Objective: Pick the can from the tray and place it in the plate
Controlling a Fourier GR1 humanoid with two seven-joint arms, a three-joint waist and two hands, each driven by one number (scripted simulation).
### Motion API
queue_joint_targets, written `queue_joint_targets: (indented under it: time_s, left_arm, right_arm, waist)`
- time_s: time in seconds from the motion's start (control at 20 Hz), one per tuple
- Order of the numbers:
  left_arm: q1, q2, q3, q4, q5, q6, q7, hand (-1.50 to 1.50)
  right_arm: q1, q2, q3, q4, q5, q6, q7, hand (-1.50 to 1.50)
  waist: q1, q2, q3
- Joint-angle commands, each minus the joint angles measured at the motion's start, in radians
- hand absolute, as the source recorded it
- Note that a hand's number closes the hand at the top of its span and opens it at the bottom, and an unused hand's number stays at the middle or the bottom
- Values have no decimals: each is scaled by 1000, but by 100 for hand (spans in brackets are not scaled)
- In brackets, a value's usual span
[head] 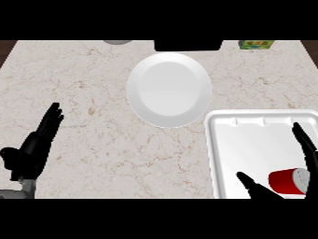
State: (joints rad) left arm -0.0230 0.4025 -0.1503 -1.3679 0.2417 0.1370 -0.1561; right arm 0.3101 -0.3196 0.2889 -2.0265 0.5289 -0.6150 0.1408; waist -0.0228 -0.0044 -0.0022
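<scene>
A red can (289, 180) with a pale lid lies on its side in the white tray (258, 130) at the lower right. My right hand (314, 161) is open around it: straight fingers on the can's right, the thumb on its left, neither curled on it. The white plate (169, 88) sits on the marble counter, up and left of the tray. At the lower left my left hand (34, 145) rests open over the counter, fingers up.
A black object (187, 45) stands at the counter's far edge behind the plate. A green box (255, 45) is at the far right edge and a grey object (118, 42) at the far left of centre.
</scene>
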Motion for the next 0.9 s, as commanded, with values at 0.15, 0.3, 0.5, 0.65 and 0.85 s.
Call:
queue_joint_targets:
  time_s: [0.15,0.3,0.5,0.65,0.85]
  left_arm:
    - [7,-15,-6,-22,-25,4,10,0]
    - [-33,-18,8,16,-19,-5,13,0]
    - [-33,-40,-10,6,-32,0,11,0]
    - [-67,-38,14,74,-31,-21,-12,0]
    - [-12,-34,32,63,-30,-69,-56,0]
  right_arm:
    - [181,-88,-46,-239,266,122,284,-150]
    - [287,-137,-31,-313,330,236,367,-150]
    - [262,-193,-58,-337,338,447,554,-150]
    - [269,-197,2,-439,366,569,693,-150]
    - [119,-146,-2,-362,320,673,818,-150]
  waist:
    - [9,3,-1]
    - [-2,5,-2]
    - [21,9,-1]
    - [16,8,-1]
    - [27,6,1]
